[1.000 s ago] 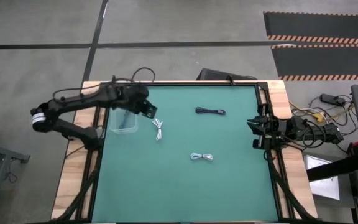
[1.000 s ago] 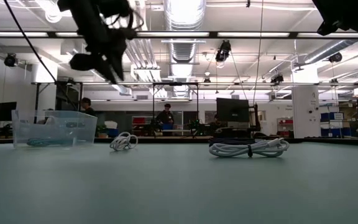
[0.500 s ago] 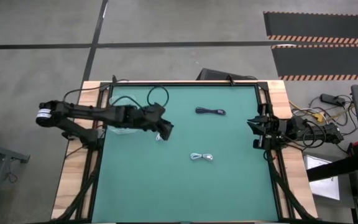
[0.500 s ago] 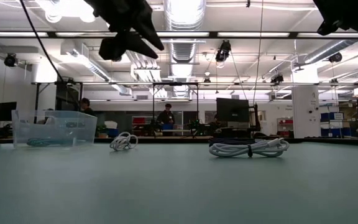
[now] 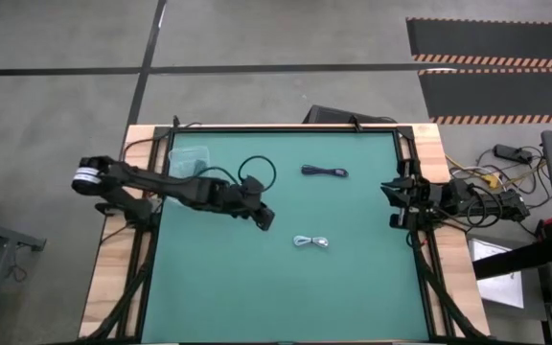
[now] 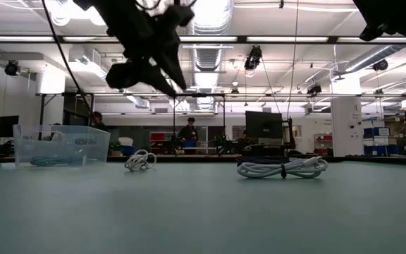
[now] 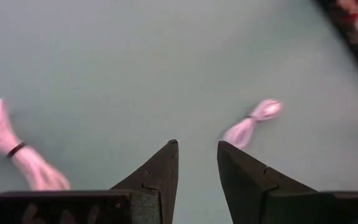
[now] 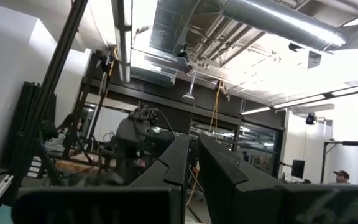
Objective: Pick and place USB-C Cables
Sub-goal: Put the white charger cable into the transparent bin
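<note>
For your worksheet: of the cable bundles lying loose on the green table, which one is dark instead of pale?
The black cable, lying toward the far edge of the table. The silvery-blue cable near the middle and the white cable by the clear bin are both pale.

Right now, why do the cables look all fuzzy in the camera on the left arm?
In the left wrist view the white cable and the pale cable are smeared, likely motion blur. In the low view, bright ceiling lights glare, leaving the left gripper a dark silhouette.

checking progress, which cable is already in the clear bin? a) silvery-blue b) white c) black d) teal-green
d: in the low view a teal-green cable lies inside the clear bin, while the white cable and the silvery-blue cable lie on the mat.
</note>
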Robot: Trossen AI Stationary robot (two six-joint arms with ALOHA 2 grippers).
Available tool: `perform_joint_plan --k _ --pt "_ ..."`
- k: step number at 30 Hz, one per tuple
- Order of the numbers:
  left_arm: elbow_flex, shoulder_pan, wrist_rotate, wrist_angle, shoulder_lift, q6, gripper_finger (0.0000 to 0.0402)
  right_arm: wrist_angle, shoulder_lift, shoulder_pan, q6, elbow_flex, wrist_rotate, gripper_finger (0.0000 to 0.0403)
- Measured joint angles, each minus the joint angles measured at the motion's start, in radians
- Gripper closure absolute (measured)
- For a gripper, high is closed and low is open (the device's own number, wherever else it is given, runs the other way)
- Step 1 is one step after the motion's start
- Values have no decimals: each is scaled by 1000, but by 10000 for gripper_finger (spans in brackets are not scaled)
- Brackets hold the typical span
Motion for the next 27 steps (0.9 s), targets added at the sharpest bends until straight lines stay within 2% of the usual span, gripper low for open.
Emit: perform_joint_plan --k 4,13,18,27 --pt "0 5 -13 -76 49 -59 314 -3 0 0 0 0 2 376" --pt "9 11 -54 -255 124 -166 362 -2 0 0 0 0 2 376" --pt "10 26 -135 -250 138 -165 378 -2 0 0 0 0 1 376" --pt "8 48 -182 -242 192 -133 378 0 0 0 7 0 1 376"
